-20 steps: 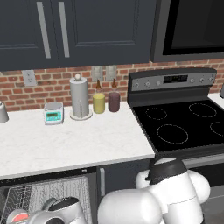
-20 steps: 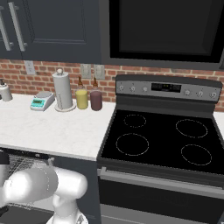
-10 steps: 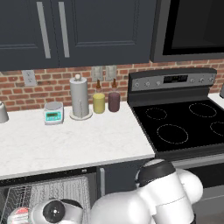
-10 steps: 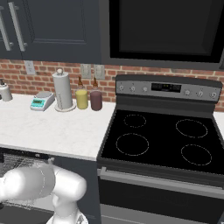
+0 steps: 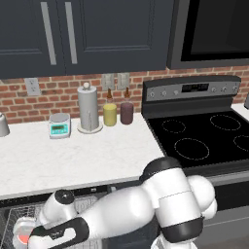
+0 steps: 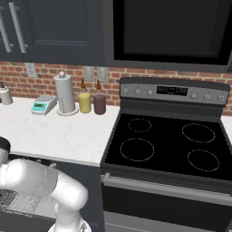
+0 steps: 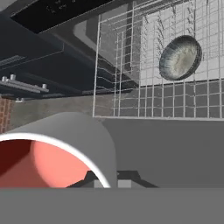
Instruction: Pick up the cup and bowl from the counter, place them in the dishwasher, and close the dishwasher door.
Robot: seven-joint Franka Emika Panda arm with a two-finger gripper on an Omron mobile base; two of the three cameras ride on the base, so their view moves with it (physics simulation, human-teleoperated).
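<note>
Cup (image 7: 52, 153) clamped in closed end effector (image 7: 109, 183); bowl (image 7: 180, 57) beyond, in dishwasher rack (image 7: 131, 65).

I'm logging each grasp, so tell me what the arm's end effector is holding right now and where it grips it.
The end effector is shut on the cup, gripping its rim wall, over the dishwasher rack.

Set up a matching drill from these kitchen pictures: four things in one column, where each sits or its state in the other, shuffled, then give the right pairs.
Things:
1. cup
2. bowl
3. paper towel roll
4. kitchen scale

Places or states:
A. lying in the dishwasher rack
B. standing on the counter next to the yellow jar
C. held by the shut hand, red inside showing
D. on the counter, left of the paper towel roll in the left base view

Pairs: 1-C, 2-A, 3-B, 4-D
</note>
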